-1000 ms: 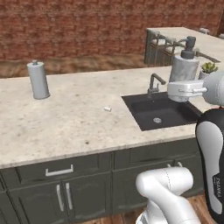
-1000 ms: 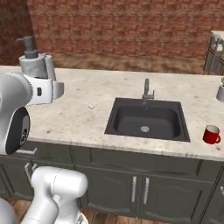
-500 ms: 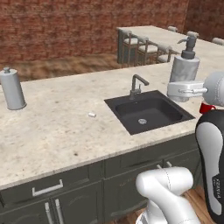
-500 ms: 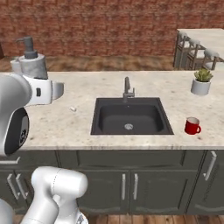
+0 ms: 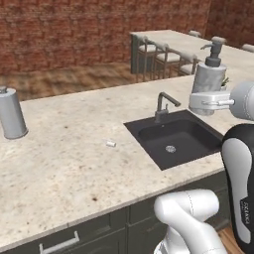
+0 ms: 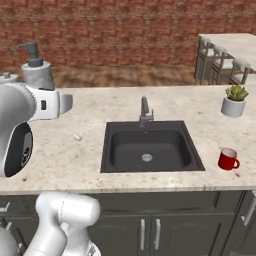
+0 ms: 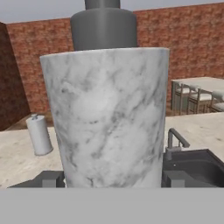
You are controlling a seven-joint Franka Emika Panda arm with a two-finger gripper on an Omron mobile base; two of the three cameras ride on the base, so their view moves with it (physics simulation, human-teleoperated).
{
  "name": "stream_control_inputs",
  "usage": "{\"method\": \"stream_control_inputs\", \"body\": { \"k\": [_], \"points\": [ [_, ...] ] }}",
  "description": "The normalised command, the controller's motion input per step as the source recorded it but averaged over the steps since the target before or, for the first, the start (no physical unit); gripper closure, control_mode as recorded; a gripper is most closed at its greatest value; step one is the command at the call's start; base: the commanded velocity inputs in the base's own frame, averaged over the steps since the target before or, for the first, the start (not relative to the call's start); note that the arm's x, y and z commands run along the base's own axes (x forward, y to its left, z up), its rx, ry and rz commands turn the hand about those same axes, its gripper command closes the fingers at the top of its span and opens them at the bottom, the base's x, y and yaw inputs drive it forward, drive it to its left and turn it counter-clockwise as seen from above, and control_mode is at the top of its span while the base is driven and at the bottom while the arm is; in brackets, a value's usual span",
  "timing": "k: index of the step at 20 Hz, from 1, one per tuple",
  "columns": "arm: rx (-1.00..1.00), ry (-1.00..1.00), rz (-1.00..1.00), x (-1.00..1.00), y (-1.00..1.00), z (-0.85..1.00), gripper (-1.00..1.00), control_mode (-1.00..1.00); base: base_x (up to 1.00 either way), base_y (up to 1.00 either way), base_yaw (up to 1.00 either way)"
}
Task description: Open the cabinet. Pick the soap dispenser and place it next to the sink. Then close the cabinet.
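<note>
Soap dispenser (image 7: 109,118) stands upright in my pincer (image 7: 111,178), lifted well above the bench (image 5: 74,163); I see the marbled body gripped between the two fingers, dark pump head on top. In the left base view the bottle (image 5: 210,79) hangs nearer to me than the sink (image 5: 173,141) and the faucet (image 5: 163,105). A grey canister (image 5: 11,113) stands far left on the bench. A red mug (image 6: 228,159) and a potted plant (image 6: 235,100) sit right of the basin.

Soap dispenser (image 7: 107,109) pump head cropped by the hand view's top edge, its base hidden by the gripper, small pale object (image 5: 111,144) on desk (image 5: 64,163) too tiny to identify
</note>
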Motion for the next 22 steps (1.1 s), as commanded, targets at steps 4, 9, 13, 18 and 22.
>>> {"method": "stream_control_inputs", "body": {
  "k": [4,9,13,18,22],
  "points": [
    [0.00,0.00,0.00,0.00,0.00,0.00,1.00,1.00,0.48,0.01,0.00],
    [0.00,0.00,0.00,0.00,0.00,0.00,1.00,1.00,0.16,0.00,0.00],
    [0.00,0.00,0.00,0.00,0.00,0.00,1.00,1.00,0.10,0.14,0.00],
    [0.00,0.00,0.00,0.00,0.00,0.00,1.00,1.00,0.47,0.30,0.02],
    [0.00,0.00,0.00,0.00,0.00,0.00,1.00,1.00,0.24,0.17,0.10]
  ]
}}
